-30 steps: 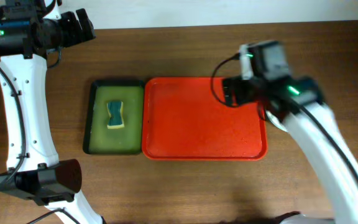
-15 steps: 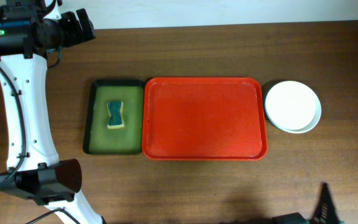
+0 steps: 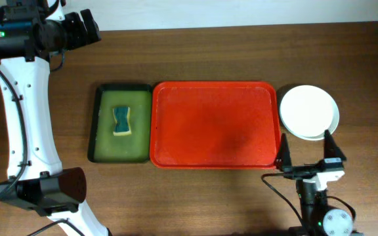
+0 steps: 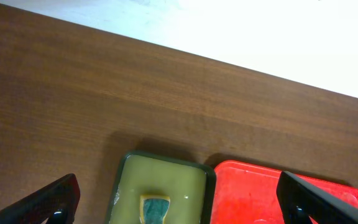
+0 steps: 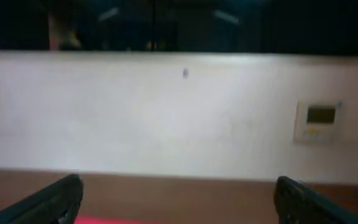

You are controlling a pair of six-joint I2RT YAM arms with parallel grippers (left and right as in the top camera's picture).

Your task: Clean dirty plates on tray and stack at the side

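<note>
So the big red rectangular plastic tray (image 3: 215,124) has nothing on it right now, and the round shallow plates (image 3: 308,112) sit stacked on the wooden table (image 3: 195,52) just off the tray's right edge. I can make out a white one on top and the rim of another under it; can't tell from above if a third is in there.

To the tray's left, touching it, is a smaller dark green tray (image 3: 120,123) with a blue and yellow sponge (image 3: 122,121) lying in it.

The right gripper (image 3: 309,152) is pulled back near the front edge of the table, fingers spread wide, nothing between them. The left gripper (image 4: 179,198) is parked up at the far left corner, also wide open and holding nothing.

Judging by how things lie, the job looks basically done. If anything's left, I'd say it's just retreating cleanly: keep the right arm low and clear of the stack so it doesn't nudge the plates out of line.
</note>
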